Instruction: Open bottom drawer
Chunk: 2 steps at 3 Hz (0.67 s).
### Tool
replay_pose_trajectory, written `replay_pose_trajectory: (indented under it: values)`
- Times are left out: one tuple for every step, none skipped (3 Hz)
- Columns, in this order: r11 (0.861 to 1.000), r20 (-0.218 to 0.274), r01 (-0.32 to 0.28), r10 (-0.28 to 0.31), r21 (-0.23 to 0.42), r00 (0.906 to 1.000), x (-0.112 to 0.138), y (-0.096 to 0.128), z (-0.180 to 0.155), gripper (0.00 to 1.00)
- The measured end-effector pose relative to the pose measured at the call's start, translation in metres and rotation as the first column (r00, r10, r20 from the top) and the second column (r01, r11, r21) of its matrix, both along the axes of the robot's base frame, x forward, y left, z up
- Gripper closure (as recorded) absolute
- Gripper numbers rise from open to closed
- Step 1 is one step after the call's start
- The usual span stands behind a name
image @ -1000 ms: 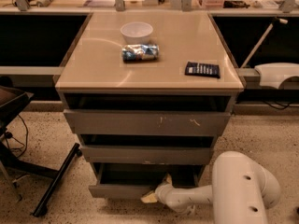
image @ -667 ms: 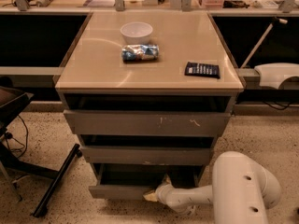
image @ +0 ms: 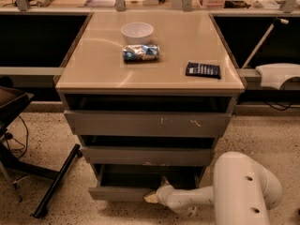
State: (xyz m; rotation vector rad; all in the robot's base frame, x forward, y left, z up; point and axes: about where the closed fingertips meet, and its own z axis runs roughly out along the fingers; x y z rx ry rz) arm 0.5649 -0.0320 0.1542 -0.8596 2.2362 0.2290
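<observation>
The bottom drawer is the lowest of three grey drawers under the beige cabinet top. It stands pulled out a little, with its dark inside showing above the plain front panel. My gripper reaches in from the lower right on a white arm. Its pale tip sits at the top edge of the drawer front, right of the middle.
A white bowl, a blue can and a dark packet lie on the cabinet top. The scratched top drawer and middle drawer hang above. A black chair base stands at left.
The gripper has stayed in about the same place along the bottom drawer's front edge. The drawer's position looks about the same.
</observation>
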Motion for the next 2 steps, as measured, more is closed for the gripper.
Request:
replay_pose_trajectory:
  values:
    - [1.000, 0.007, 0.013, -0.013, 0.005, 0.9999, -0.0046, -0.0009, 0.0024, 0.89]
    - [1.000, 0.007, 0.013, -0.014, 0.005, 0.9999, -0.0055, -0.0012, 0.0038, 1.00]
